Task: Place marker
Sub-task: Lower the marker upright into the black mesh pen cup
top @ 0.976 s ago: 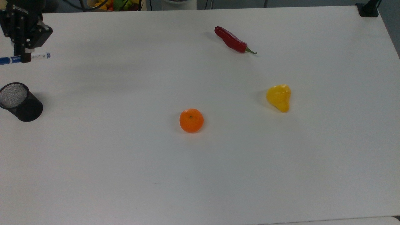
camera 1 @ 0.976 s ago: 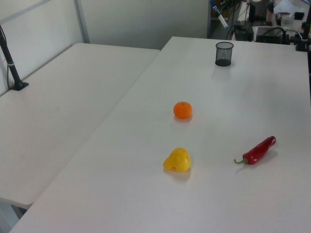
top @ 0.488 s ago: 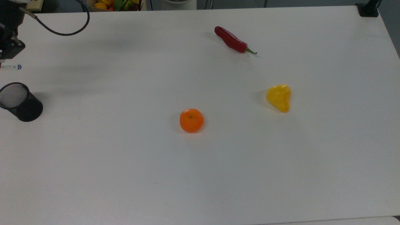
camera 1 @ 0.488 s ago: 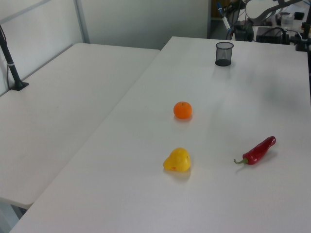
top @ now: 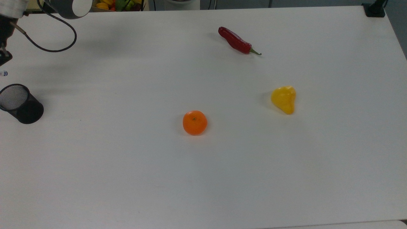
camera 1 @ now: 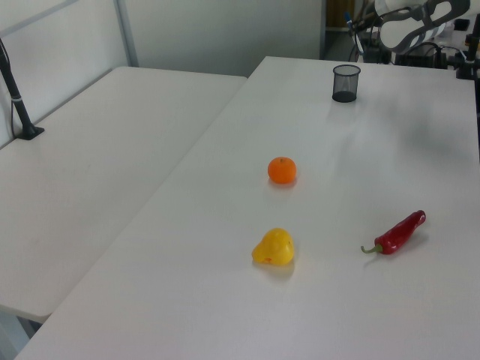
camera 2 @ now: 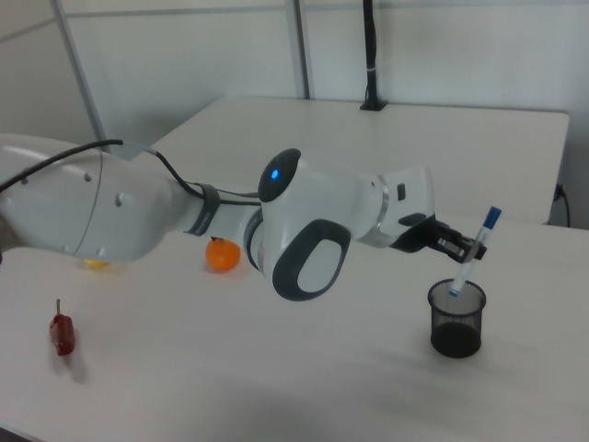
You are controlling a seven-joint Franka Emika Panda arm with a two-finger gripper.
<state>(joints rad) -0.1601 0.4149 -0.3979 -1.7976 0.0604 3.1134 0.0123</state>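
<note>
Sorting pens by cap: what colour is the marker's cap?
Blue; the marker shows it best in the right view.

Robotics lab, white worktables, Franka arm, cables, pole mount, equipment clutter behind.

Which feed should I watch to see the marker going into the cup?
The right view: the marker is seen whole there, tilted, blue cap up, held in the gripper with its lower end at the rim of the black mesh cup. The top view catches its tip at the top view's left edge. The left view gives a small sliver behind the cup.

White table with mesh cup, orange, yellow pepper, red chili
</note>
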